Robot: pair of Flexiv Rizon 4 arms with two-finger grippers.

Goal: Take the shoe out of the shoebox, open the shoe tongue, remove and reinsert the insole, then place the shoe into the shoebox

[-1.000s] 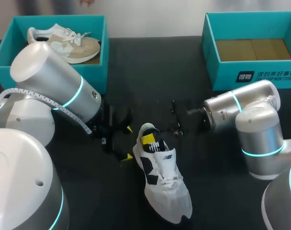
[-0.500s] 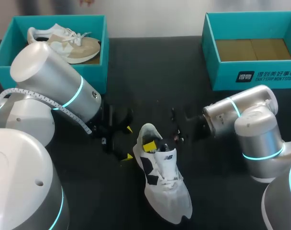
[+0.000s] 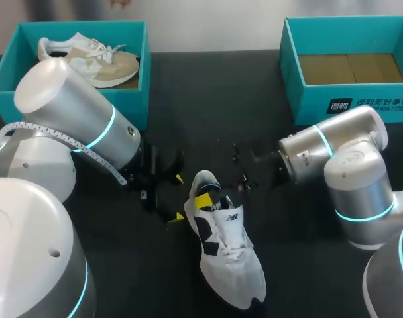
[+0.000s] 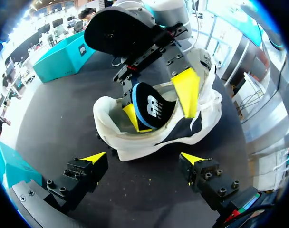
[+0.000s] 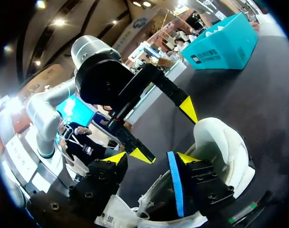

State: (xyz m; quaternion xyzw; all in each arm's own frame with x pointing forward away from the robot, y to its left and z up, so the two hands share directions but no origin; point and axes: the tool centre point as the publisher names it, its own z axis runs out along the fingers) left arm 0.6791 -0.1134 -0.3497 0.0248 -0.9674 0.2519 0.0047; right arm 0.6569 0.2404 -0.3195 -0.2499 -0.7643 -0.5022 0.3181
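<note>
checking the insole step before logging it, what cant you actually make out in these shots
Insole: lower end hidden inside the white shoe, every view.
Shoe's toe: out of frame in the right wrist view.
Tan shoe: partly behind the left arm, head view.
Right shoebox: cut off by the head view's edge.

Shoe (image 3: 227,252), lower centre: showing white with black side panels. Insole (image 4: 151,107) showing a black top, white logo and blue edge. Left gripper (image 4: 143,157) and right gripper (image 5: 152,157) both wearing yellow tips on black fingers. Upper-left shoebox (image 3: 9,73) reading teal, holding a beige-and-white shoe (image 3: 95,59). Upper-right shoebox (image 3: 350,103) reading teal, showing a tan floor and black print. Table (image 3: 201,93) reading black. Left arm (image 3: 75,112) and right arm (image 3: 334,149) showing silver with glowing cyan rings
</note>
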